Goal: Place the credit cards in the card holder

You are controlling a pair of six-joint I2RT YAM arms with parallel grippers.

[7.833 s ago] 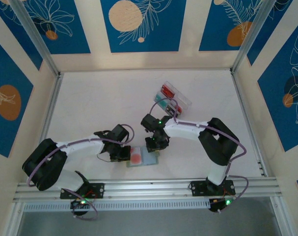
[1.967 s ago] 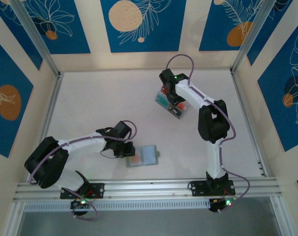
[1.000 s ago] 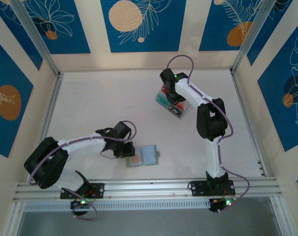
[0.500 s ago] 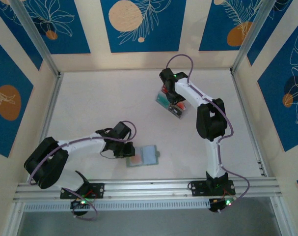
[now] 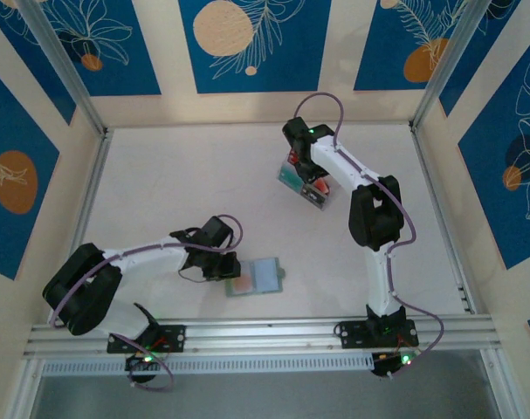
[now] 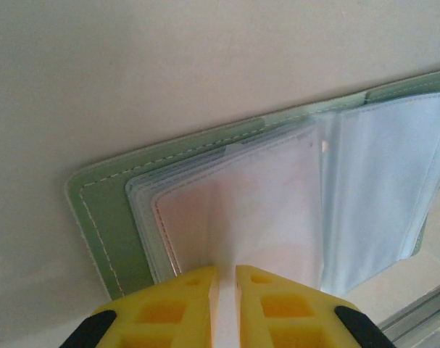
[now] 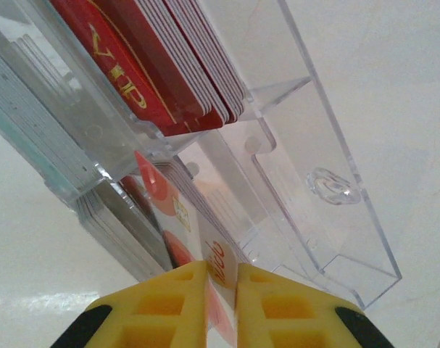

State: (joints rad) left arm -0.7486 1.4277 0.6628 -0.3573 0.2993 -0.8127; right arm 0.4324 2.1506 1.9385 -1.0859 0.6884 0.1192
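White tabletop [image 5: 177, 192], seen from above. The right arm [image 5: 369, 218] reached to a clear plastic compartment box [image 5: 320, 195] at about 1 o'clock. The left arm [image 5: 134, 257] lay low toward 6 o'clock. There the sage-green card holder [image 5: 263, 277] lay open, with the left tool [image 5: 230, 267] part open at the edge of one of its clear sleeves [image 6: 277, 210]. Red cards [image 7: 154, 80] stood in the box. Beside them, the right tool [image 7: 221, 272] was closing on a white card [image 7: 194, 225] with red print.
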